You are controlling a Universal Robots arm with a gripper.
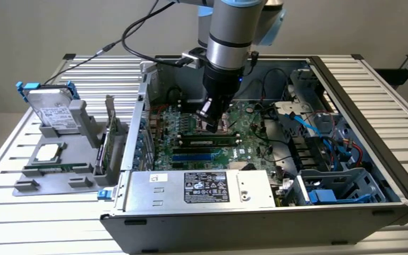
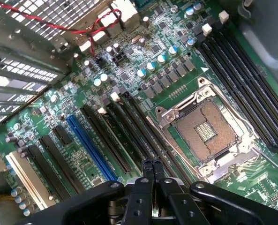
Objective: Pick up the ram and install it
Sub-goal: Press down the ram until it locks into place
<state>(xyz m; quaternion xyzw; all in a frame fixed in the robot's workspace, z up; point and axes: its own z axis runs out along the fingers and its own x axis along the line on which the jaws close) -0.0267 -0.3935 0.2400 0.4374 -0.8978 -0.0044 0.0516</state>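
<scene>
The ram (image 1: 207,141), a narrow green stick with black chips, stands on edge in a slot of the motherboard (image 1: 250,151) inside the open computer case. My gripper (image 1: 210,126) hangs just above and behind it, pointing down, fingers shut with nothing between them. In the wrist view the shut gripper (image 2: 153,165) hovers over the long black memory slots (image 2: 129,136) beside the empty processor socket (image 2: 206,129). I cannot tell whether the fingertips touch the ram.
A silver power supply (image 1: 211,188) fills the case's front. Cables and a drive cage (image 1: 331,186) crowd the exterior view's right. Outside, at the left, a grey fixture (image 1: 55,170) holds a hard drive (image 1: 51,109) and an upright expansion card (image 1: 108,141). A blue slot (image 2: 89,147) lies beside the memory slots.
</scene>
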